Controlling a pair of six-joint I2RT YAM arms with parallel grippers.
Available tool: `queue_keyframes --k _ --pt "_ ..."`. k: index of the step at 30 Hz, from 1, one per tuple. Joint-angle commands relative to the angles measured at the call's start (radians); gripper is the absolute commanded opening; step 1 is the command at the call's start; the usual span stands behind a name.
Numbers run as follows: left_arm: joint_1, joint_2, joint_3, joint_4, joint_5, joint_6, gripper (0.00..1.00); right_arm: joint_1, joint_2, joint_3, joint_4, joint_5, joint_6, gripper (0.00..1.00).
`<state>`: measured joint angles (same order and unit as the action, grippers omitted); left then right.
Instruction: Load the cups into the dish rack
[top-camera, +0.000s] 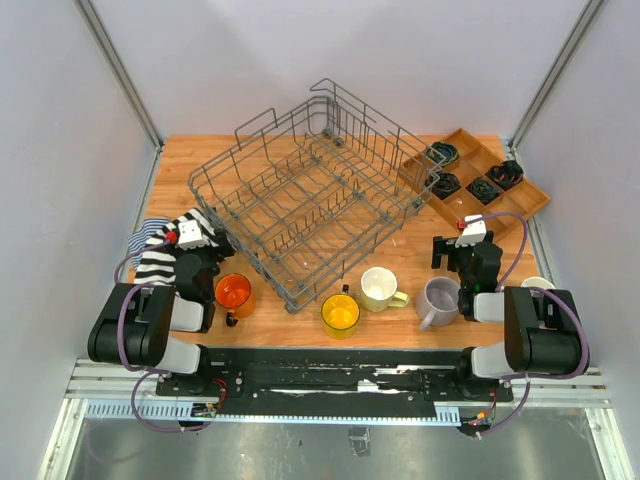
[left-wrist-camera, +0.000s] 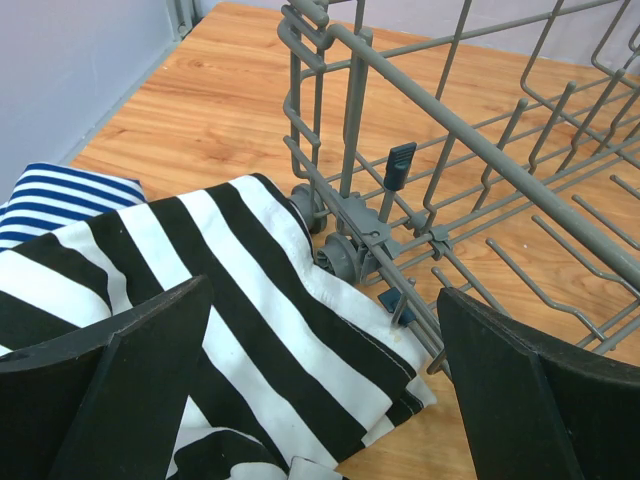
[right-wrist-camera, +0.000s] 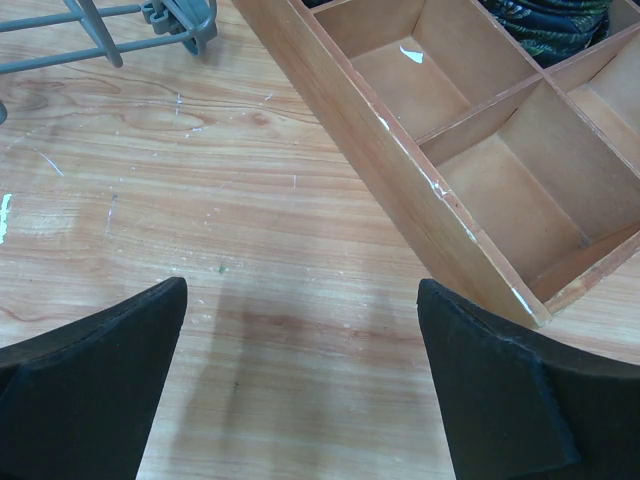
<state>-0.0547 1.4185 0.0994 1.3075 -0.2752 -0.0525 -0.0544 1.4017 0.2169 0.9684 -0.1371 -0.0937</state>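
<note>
The dish rack (top-camera: 310, 190), a big grey wire basket, stands tilted across the middle of the table with nothing in it. Along the near edge stand an orange cup (top-camera: 234, 293), a yellow cup (top-camera: 340, 313), a cream cup (top-camera: 380, 288) and a lavender-grey cup (top-camera: 438, 298). My left gripper (top-camera: 192, 250) (left-wrist-camera: 322, 290) is open above a striped cloth, beside the dish rack's (left-wrist-camera: 450, 125) near left corner. My right gripper (top-camera: 452, 248) (right-wrist-camera: 302, 288) is open over bare wood, just behind the lavender-grey cup. Neither holds anything.
A black-and-white striped cloth (top-camera: 160, 258) (left-wrist-camera: 250, 300) lies against the rack's left corner, with a blue-striped one (left-wrist-camera: 60, 195) behind it. A wooden compartment tray (top-camera: 475, 180) (right-wrist-camera: 450, 200) with black coils sits at the back right, close ahead of the right gripper.
</note>
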Motion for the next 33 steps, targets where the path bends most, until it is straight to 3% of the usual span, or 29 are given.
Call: queue_keyframes --k 1,18,24,29,33 --pt "0.001 0.000 -0.005 0.043 -0.004 0.005 1.00 0.013 -0.010 0.009 0.030 0.011 -0.003 0.98" --pt "0.001 0.000 -0.006 0.042 -0.004 0.005 1.00 0.012 -0.018 0.011 0.030 0.031 0.004 0.98" --pt "0.001 -0.090 -0.022 -0.005 -0.030 0.000 1.00 0.013 -0.211 0.077 -0.229 0.077 0.017 0.98" --pt "0.001 -0.257 0.039 -0.298 -0.151 -0.019 1.00 0.011 -0.349 0.168 -0.455 0.098 0.013 0.98" --pt "0.001 -0.373 0.082 -0.545 -0.175 0.006 1.00 0.011 -0.360 0.300 -0.652 0.099 0.096 0.98"
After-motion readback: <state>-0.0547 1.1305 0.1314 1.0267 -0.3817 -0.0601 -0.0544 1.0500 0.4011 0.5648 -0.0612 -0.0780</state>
